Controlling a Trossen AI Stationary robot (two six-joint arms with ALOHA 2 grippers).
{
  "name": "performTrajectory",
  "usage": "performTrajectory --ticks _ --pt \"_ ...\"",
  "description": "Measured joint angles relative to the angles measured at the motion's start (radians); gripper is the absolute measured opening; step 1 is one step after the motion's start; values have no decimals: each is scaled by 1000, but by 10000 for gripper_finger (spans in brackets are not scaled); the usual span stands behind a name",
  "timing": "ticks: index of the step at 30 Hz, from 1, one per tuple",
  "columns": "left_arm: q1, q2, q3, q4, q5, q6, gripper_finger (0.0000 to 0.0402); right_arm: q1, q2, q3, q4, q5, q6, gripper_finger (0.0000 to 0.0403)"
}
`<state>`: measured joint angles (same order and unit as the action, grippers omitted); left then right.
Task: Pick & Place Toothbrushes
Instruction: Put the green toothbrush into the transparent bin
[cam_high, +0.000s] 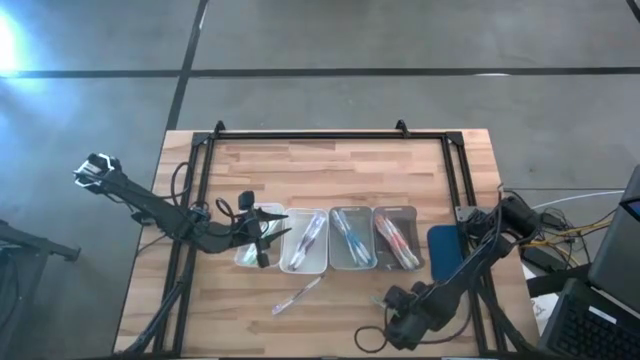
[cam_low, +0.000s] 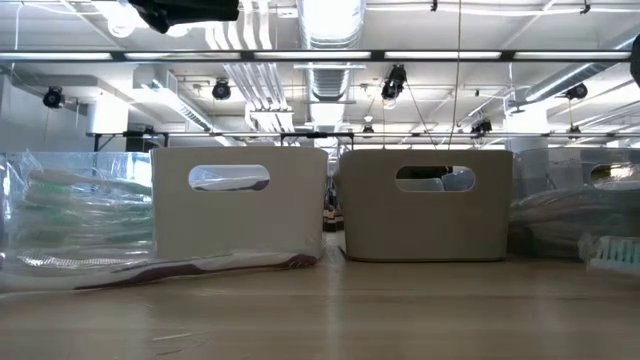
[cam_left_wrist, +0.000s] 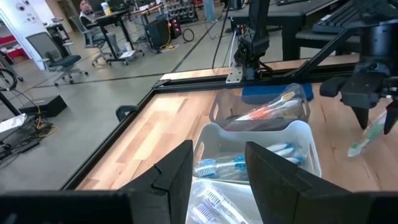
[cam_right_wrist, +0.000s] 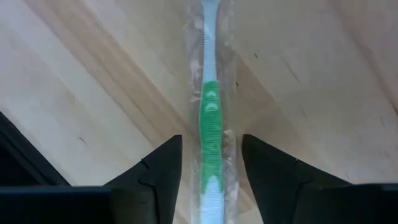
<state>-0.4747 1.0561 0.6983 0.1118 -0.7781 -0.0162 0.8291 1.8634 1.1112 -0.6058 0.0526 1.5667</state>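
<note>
A wrapped green-and-white toothbrush (cam_right_wrist: 211, 112) lies flat on the wood near the table's front edge. My right gripper (cam_right_wrist: 211, 146) points down over it, open, one finger on each side of its handle and a thin gap at both. In the high view that gripper (cam_high: 398, 312) hides part of the brush. My left gripper (cam_left_wrist: 217, 174) is open and holds nothing. It hovers almost level over the leftmost tray (cam_high: 250, 245) of a row of several trays. The others hold purple (cam_high: 305, 240), blue (cam_high: 352, 238) and red-pink toothbrushes (cam_high: 396, 240). A purple toothbrush (cam_high: 297, 296) lies loose in front of the row.
A blue pad (cam_high: 445, 250) lies to the right of the trays. A black frame (cam_high: 330, 135) runs round the table's far and side edges. Cables and equipment sit off the right edge (cam_high: 560, 240). Bare wood shows behind the trays (cam_high: 320, 170).
</note>
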Motion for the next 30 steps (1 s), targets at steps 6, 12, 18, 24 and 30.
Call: performTrajectory --ticks 6,12,18,24,30 --pt "0 0 0 0 0 0 151 0 -2 -34 25 4 27 137" --pt "0 0 0 0 0 0 151 -1 2 -13 0 5 -13 80" --pt "0 0 0 0 0 0 151 -1 4 -8 38 40 -45 20" --pt "0 0 0 0 0 0 151 -2 3 41 29 18 -141 23" --pt "0 0 0 0 0 -1 151 0 -54 165 0 74 -293 22"
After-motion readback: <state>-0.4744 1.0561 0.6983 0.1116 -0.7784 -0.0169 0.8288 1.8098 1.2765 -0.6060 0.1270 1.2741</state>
